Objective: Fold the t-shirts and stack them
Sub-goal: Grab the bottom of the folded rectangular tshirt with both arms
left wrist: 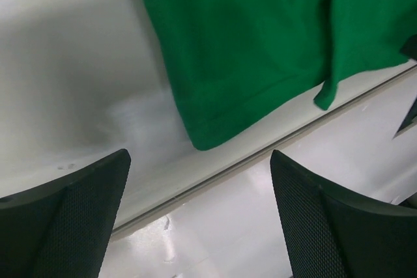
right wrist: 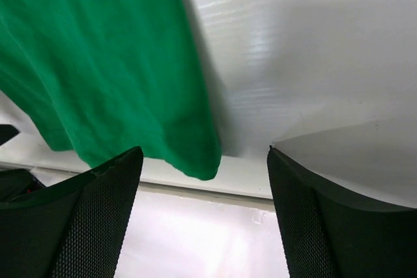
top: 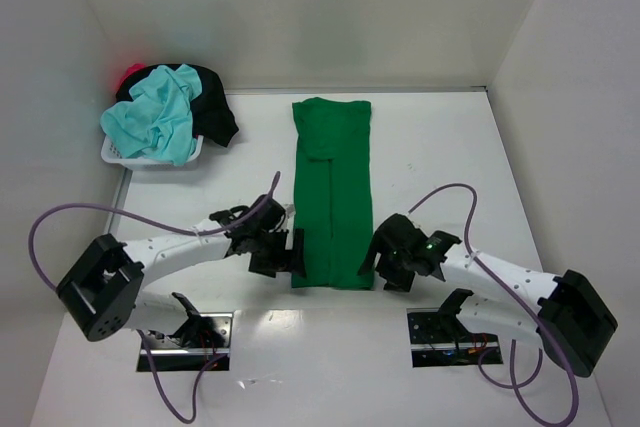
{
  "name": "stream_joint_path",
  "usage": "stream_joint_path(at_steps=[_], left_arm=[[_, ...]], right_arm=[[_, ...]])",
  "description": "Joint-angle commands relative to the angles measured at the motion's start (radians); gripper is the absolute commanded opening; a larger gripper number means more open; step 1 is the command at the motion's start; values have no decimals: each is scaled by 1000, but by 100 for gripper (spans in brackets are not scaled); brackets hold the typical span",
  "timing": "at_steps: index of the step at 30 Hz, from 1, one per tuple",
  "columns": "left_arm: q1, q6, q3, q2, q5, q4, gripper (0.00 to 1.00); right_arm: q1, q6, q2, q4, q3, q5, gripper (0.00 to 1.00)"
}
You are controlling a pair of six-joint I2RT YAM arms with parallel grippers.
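Nearest to us, our left gripper (top: 285, 252) stands with its jaws wide and nothing between them, just beside the near left corner of the green t-shirt (top: 332, 197). Our right gripper (top: 375, 265) is spread just as wide, also empty, at the near right corner. We cannot tell whether either touches the cloth. The shirt lies flat on the table (top: 450, 167), folded into a long narrow strip running away from us. At the far left sits a white basket (top: 120, 155) heaped with a turquoise t-shirt (top: 155, 122), a black t-shirt (top: 215, 112) and a bit of red cloth (top: 128, 75).
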Motion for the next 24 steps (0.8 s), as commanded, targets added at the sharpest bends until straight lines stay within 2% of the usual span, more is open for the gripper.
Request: stream_joint_path(at_steps=[1, 6, 8, 11, 24], left_arm=[[-40, -9, 25, 35, 1, 14, 95], [-65, -61, 25, 44, -19, 25, 90], [-65, -72, 16, 55, -29, 25, 85], [-65, -81, 16, 75, -40, 25, 84], [-65, -145, -3, 107, -60, 58, 69]], right_arm=[[30, 20, -2, 35, -5, -18, 82], [30, 20, 27, 73, -14, -28, 64], [30, 20, 27, 73, -14, -17, 60], [30, 20, 36, 82, -14, -17, 52], [30, 11, 67, 116, -33, -17, 39]])
